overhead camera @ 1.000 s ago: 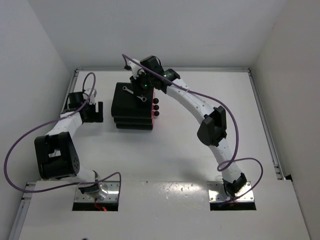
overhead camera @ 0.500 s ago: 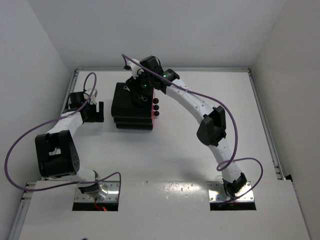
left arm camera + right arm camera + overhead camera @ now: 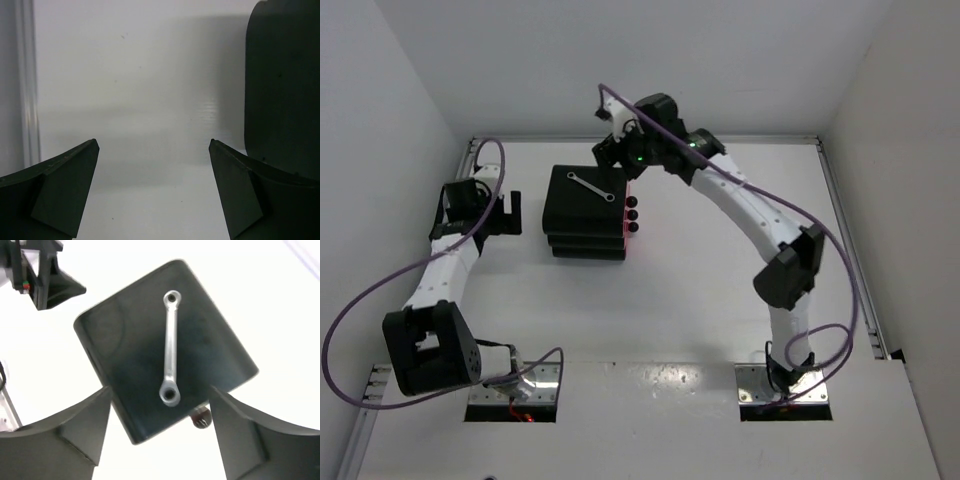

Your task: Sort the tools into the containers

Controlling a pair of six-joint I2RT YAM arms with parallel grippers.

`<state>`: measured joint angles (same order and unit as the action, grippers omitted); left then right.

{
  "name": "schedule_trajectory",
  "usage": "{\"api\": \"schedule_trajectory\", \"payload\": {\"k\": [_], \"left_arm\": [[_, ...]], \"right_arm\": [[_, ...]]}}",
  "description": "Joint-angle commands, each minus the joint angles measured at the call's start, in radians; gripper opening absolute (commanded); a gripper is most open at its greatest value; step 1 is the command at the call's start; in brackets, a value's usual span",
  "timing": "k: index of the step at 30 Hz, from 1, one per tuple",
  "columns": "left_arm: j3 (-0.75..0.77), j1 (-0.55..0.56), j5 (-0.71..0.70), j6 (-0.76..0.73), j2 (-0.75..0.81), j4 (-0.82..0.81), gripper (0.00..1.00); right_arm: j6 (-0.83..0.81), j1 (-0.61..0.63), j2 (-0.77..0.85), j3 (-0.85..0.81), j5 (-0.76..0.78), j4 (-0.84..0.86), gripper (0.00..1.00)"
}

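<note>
The wrench (image 3: 171, 347) lies flat atop the black drawer unit (image 3: 582, 225), with nothing touching it. I see my right fingers (image 3: 75, 440) spread wide and empty above it; half a second ago they were down on it. My left fingers (image 3: 60, 195) gape empty over bare table (image 3: 150, 90), just left of the unit.

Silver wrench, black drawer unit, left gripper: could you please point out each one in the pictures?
silver wrench (image 3: 170, 346), right wrist view, middle of its shaft.
black drawer unit (image 3: 572, 216), top external view, bare part of its top panel.
left gripper (image 3: 153, 143), left wrist view, midway between its open fingertips.
</note>
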<state>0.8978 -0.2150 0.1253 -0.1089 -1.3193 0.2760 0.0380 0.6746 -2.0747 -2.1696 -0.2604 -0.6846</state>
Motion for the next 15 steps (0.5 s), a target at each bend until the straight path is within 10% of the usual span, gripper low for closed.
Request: {"api": "schedule_trajectory", "payload": {"k": [1,15], "left_arm": [[-0.005,-0.009,0.022,-0.017,0.089,-0.02,0.99],[-0.069,-0.029,0.079,-0.008,0.256,0.02,0.99]], "right_arm": [[-0.02,-0.078,0.233,0.164,0.023,0.046,0.8],[-0.134,-0.619,0.826,1.15,0.044,0.188,0.86]]}}
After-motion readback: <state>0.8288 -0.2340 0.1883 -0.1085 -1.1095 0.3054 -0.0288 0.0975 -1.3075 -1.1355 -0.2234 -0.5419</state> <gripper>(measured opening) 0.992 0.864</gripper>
